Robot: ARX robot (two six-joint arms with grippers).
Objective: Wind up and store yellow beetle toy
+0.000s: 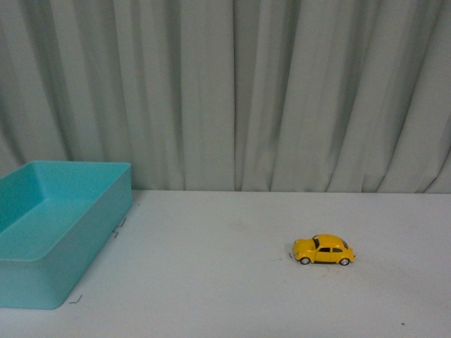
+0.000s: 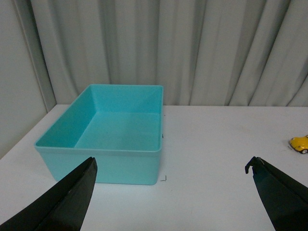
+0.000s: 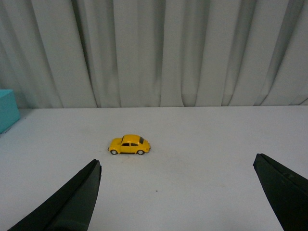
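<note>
The yellow beetle toy (image 1: pixel 324 250) stands on its wheels on the white table, right of centre in the front view, side-on. The right wrist view shows the beetle toy (image 3: pixel 129 145) some way ahead of my right gripper (image 3: pixel 177 163), which is open and empty, its black fingers (image 3: pixel 77 199) wide apart. My left gripper (image 2: pixel 171 166) is open too, with nothing between its fingers (image 2: pixel 72 195). In the left wrist view only the edge of the beetle toy (image 2: pixel 300 143) shows. Neither arm appears in the front view.
An empty turquoise bin (image 1: pixel 84 232) sits at the table's left, and that bin (image 2: pixel 98 166) lies just ahead of my left gripper. Grey curtains (image 1: pixel 232 91) hang behind the white table (image 1: pixel 211 282).
</note>
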